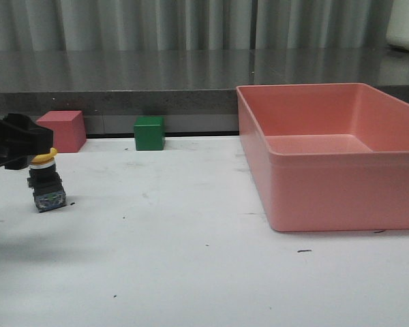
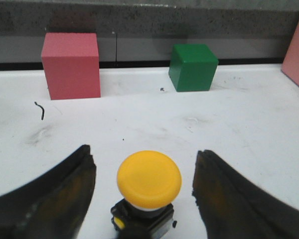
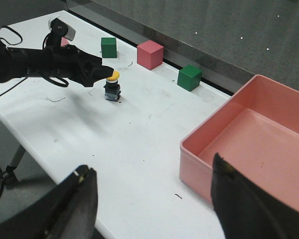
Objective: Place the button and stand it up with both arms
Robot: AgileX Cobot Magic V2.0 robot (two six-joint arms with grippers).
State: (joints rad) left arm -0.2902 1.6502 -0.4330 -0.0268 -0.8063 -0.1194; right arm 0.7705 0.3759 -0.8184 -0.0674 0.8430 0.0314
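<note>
Front view: the button (image 1: pixel 46 180) stands upright near the counter's left edge, the left gripper (image 1: pixel 34 146) at its yellow cap. Left wrist view: fingers (image 2: pixel 55 191) spread wide, clear of the cap. Right wrist view: the right gripper (image 3: pixel 152 201) hangs spread above the counter's front edge beside the pink bin (image 3: pixel 199 149).

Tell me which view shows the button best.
The front view: the button shows side-on, yellow cap, black body and base all visible, standing on the table. The left wrist view shows mostly its cap from above, between the open left gripper fingers. The right wrist view shows it whole but small.
</note>
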